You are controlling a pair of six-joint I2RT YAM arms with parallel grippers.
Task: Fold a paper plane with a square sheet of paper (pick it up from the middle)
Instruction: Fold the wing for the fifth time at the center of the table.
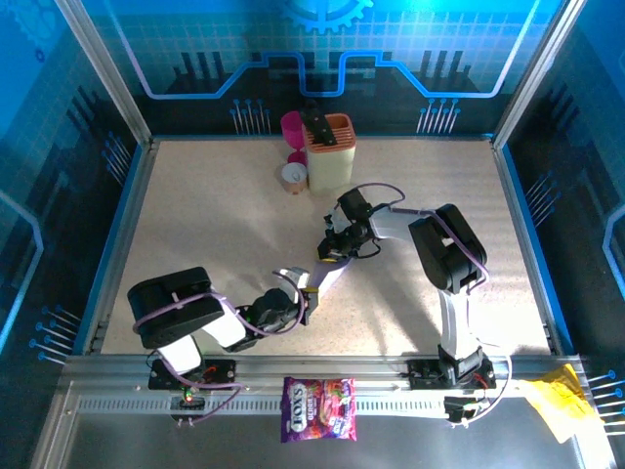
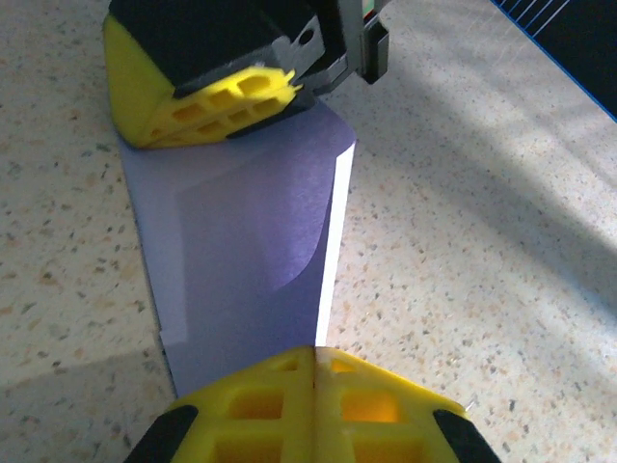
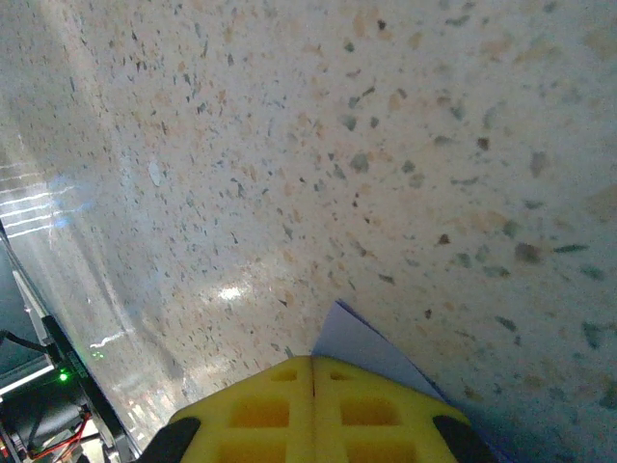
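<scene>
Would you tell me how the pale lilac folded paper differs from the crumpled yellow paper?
The pale lilac folded paper is smooth with crisp edges; the crumpled yellow paper is wrinkled. The lilac one sits between the left gripper and right gripper; the yellow one lies apart on the grey metal ledge. Both are paper.

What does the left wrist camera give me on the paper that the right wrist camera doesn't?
Left wrist: the folded lilac paper lengthwise, layers and bright edge included, running from the shut left gripper to the right gripper pinching its far end. Right wrist: a pointed paper corner poking past that gripper's tip, and a green light by the frame. Both: shut yellow fingers, lilac paper, speckled table.
</scene>
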